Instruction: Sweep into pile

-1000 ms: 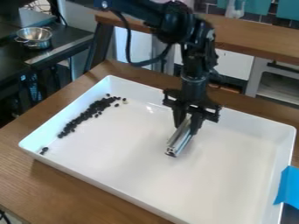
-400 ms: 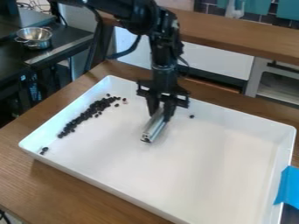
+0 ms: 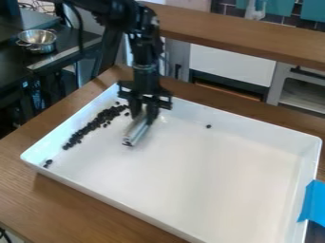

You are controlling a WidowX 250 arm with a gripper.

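My gripper (image 3: 144,115) hangs low over the upper left part of the white tray (image 3: 190,175), shut on a silver metal bar (image 3: 136,130) that slants down to the tray floor. Just left of the bar, dark beans (image 3: 95,122) form a long band along the tray's left wall. A couple more beans (image 3: 48,163) lie in the left corner, and a single bean (image 3: 208,126) sits apart near the back wall. Part of the band's upper right end may be hidden behind the gripper.
The tray's raised walls surround the bar. Blue tape (image 3: 313,203) covers part of its right rim. The tray stands on a wooden table (image 3: 70,197). A metal colander (image 3: 37,40) is on a dark counter at the upper left, and a wooden shelf (image 3: 234,33) runs behind.
My gripper has moved left across the tray with the bar and is now close beside the bean band. The single bean near the back wall has come into sight from behind the arm.
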